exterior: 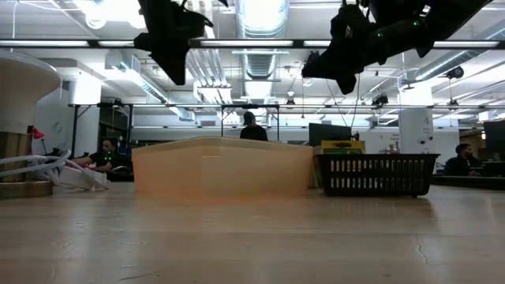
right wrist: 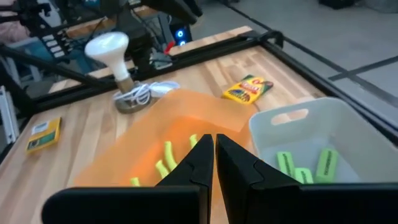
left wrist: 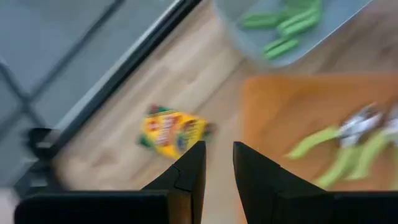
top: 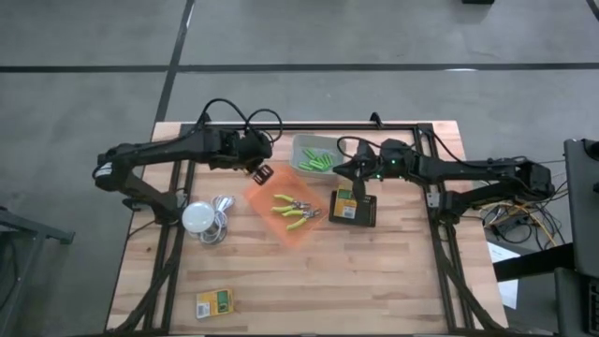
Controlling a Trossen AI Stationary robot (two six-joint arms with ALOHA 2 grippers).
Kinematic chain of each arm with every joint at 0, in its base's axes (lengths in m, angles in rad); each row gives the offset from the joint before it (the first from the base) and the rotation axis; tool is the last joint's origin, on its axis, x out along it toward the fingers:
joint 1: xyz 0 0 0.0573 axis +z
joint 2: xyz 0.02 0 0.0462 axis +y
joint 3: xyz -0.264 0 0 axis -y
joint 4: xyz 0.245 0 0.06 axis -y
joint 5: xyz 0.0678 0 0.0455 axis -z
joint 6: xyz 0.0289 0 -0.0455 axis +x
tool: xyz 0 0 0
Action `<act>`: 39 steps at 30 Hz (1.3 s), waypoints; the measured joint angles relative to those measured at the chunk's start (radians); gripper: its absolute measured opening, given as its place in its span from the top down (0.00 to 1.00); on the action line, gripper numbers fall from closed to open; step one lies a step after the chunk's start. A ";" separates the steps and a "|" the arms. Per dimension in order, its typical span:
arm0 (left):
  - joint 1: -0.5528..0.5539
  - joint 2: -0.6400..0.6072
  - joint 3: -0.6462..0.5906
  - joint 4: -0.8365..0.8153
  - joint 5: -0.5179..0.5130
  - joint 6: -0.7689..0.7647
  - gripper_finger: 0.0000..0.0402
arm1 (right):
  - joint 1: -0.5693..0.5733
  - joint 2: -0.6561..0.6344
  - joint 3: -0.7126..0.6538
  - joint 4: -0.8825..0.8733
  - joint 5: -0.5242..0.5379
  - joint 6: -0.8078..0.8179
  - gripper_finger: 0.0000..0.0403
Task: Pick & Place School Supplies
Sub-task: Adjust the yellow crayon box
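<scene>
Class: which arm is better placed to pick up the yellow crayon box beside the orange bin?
Left, probably. The left gripper hovers open near the crayon box; the right gripper is shut, on the orange bin's far side.

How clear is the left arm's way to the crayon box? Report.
Probably yes, clear: the left gripper hovers over the crayon box, fingers apart and empty. The box lies alone on bare wood beside the orange bin, nothing covering it.
</scene>
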 joint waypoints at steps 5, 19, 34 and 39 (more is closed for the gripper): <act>0.057 0.001 -0.003 -0.033 -0.024 0.086 0.79 | -0.027 -0.005 0.000 0.061 0.000 0.042 0.96; 0.308 0.000 -0.073 0.003 0.168 0.096 0.79 | -0.062 0.249 0.317 -0.023 0.036 0.059 0.96; 0.550 -0.086 -0.302 0.257 0.629 0.160 0.79 | -0.210 0.709 0.951 -0.403 -0.285 0.016 0.96; 0.614 -0.145 -0.380 0.363 0.659 0.025 0.79 | -0.260 0.830 1.130 -0.560 -0.290 -0.129 0.96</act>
